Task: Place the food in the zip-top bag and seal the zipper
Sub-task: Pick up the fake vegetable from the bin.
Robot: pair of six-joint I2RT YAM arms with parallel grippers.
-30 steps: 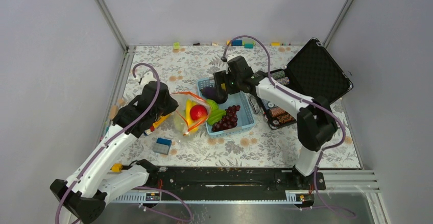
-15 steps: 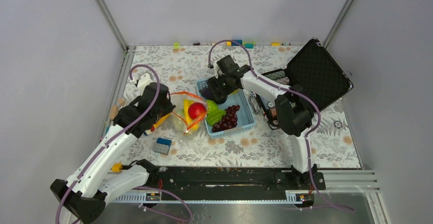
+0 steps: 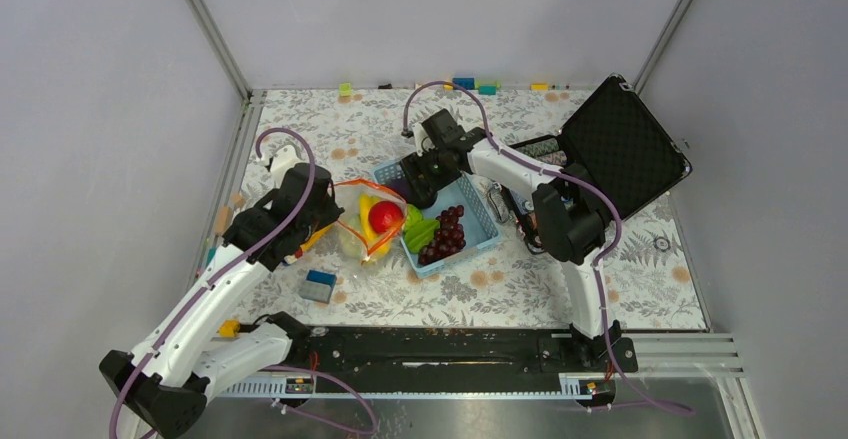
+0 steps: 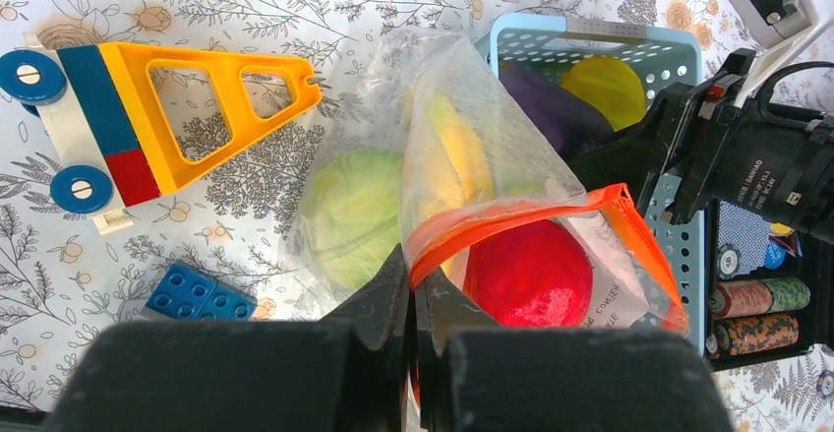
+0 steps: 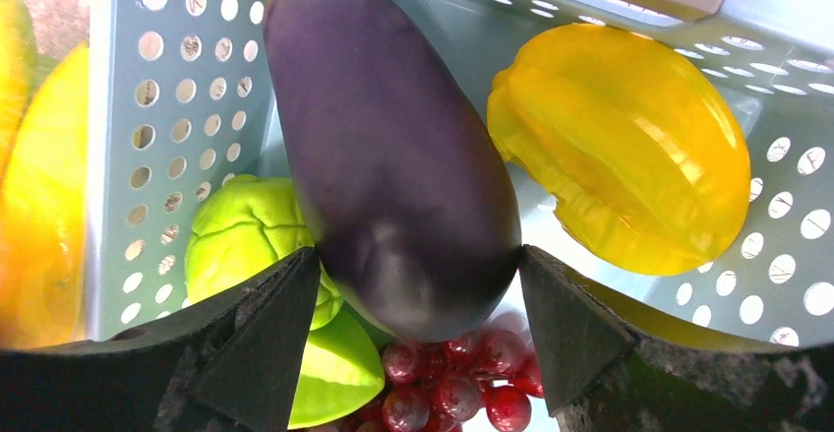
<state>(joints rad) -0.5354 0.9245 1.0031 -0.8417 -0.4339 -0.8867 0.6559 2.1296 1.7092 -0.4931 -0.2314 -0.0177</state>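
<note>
Two grips are working at once here. On the left, the left gripper [image 4: 411,277] is clenching the near lip of the zipper [image 4: 511,217], pinching it flat between its fingers and propping the bag [image 4: 443,78] open. The bag is lying on the table just beside the basket [image 4: 590,27], its orange mouth gaping up and toward the basket. Inside we are seeing the cabbage [image 4: 349,217], the banana [image 4: 457,156] and the apple [image 4: 529,273], the apple sitting right at the mouth.

Moving right, into the basket, the right gripper [image 5: 415,265] is straddling the eggplant [image 5: 384,156], one finger pressing each flank, so we are judging it to be grasping it. The eggplant is lying along the basket floor, its long axis crossing the finger line, its fat end between the fingers and its narrow end pointing at the basket's far wall. The green piece [image 5: 246,240], grapes [image 5: 462,373] and starfruit [image 5: 629,147] are crowding around it.

We are taking the step in hand to be loading, not sealing. The next move is calling for a lift clear of the basket wall, then turning the eggplant end-first toward the mouth.
</note>
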